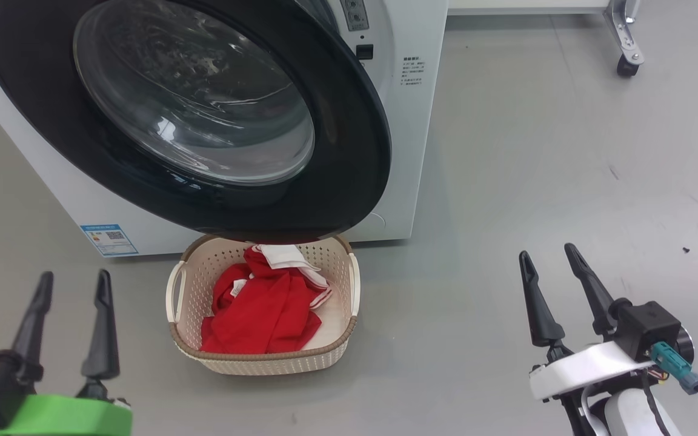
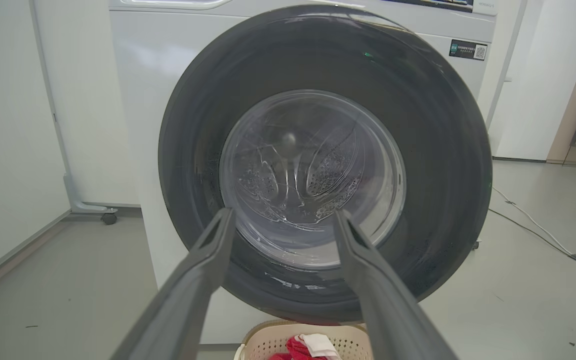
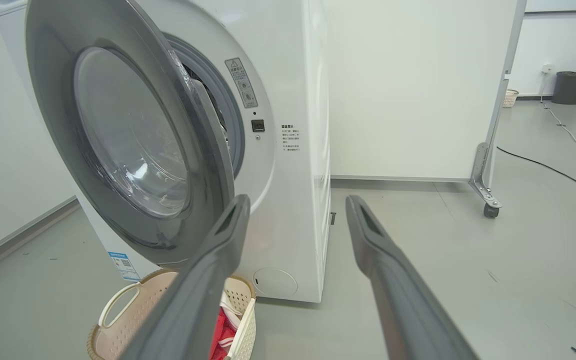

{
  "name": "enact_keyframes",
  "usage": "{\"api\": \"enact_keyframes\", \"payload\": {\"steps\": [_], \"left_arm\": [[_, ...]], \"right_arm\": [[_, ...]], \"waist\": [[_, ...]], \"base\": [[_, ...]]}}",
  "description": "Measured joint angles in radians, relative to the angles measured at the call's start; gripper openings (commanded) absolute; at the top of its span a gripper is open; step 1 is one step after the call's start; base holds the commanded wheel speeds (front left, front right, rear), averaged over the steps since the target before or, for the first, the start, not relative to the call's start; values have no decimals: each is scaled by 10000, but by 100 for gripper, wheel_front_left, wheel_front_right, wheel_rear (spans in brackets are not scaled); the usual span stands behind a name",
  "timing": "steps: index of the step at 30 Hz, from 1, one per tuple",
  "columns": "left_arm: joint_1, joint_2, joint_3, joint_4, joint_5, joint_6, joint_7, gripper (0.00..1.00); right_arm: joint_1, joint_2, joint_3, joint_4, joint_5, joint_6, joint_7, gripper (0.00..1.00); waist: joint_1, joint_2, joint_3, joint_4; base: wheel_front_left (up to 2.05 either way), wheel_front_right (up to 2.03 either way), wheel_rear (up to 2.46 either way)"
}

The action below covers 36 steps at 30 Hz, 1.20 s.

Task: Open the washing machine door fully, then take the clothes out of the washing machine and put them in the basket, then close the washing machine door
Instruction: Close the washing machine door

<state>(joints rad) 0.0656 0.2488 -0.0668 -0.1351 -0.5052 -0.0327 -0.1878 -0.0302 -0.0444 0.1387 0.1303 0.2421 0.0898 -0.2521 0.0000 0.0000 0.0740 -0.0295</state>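
Note:
The washing machine door (image 1: 203, 115) (image 2: 325, 160) (image 3: 128, 135) with its black rim and glass bowl stands a small way off the white washing machine (image 1: 406, 121) (image 3: 293, 150), with a gap at its right edge. Below it on the floor sits the cream basket (image 1: 264, 357) (image 2: 268, 342) (image 3: 118, 320), and the red clothes (image 1: 261, 309) (image 2: 293, 347) (image 3: 223, 325) with white trim lie inside. My left gripper (image 1: 73, 278) (image 2: 280, 215) is open at the lower left, empty. My right gripper (image 1: 546, 251) (image 3: 295, 200) is open at the lower right, empty.
A white panel on a castor (image 1: 626, 63) (image 3: 490, 207) stands to the right of the machine. Cables (image 3: 548, 167) (image 2: 538, 227) run across the grey floor. A dark bin (image 3: 570, 86) stands far back at the right. A wall (image 2: 3, 125) rises on the left.

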Motion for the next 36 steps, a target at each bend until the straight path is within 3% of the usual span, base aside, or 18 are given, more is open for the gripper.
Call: {"api": "enact_keyframes", "payload": {"steps": [10, 23, 36], "left_arm": [[875, -276, -558, 675, 976, 986, -130, 100], [1094, -723, -702, 989, 1287, 1200, -334, 100], [1190, -782, -717, 1195, 1553, 1289, -424, 100]], "right_arm": [[675, 6, -52, 257, 2, -61, 0, 100], [928, 27, -100, 295, -63, -240, 0, 100], [1026, 35, -73, 297, -75, -307, 0, 100]], "waist": [[0, 0, -350, -2], [0, 0, -492, -27], [0, 0, -575, -62]], "base": [[0, 0, 0], [0, 0, 0], [0, 0, 0]]}}
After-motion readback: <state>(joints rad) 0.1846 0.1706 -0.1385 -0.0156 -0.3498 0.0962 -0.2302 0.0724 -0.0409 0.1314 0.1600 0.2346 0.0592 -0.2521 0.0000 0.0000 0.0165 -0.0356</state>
